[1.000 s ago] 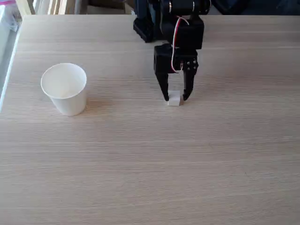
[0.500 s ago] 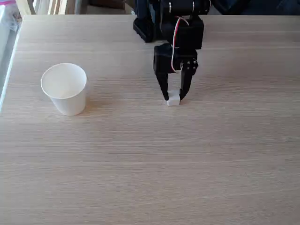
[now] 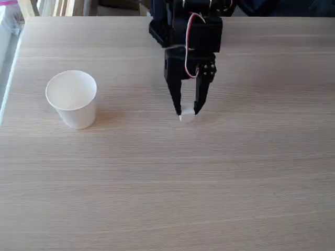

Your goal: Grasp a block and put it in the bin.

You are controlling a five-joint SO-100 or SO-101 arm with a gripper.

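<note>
At the left side of the fixed view, the cup (image 3: 71, 99) is standing upright on the desk (image 3: 167, 183), with its open mouth facing up and nothing visible inside. Going to the right, a wide stretch of bare wood is lying between the cup and the arm, so the two are well apart.

Near the middle, the black end effector (image 3: 187, 113) is pointing down at a slant, and its two fingers are pinching the small white block (image 3: 187, 116) between their tips. The block is sitting at the very end of the fingers, just at the surface of the desk; whether it is touching the wood or already slightly above it, I cannot tell.

In my judgement, the step in hand is the start of the lift and carry toward the cup, and the grasp is looking complete. This move is calling for a lift, high enough to pass over the rim of the cup, then a sweep toward the left of the view until the block is hanging above the mouth, and only there the opening of the fingers. Because the block is held only by the tips, a gentle motion seems wise
</note>
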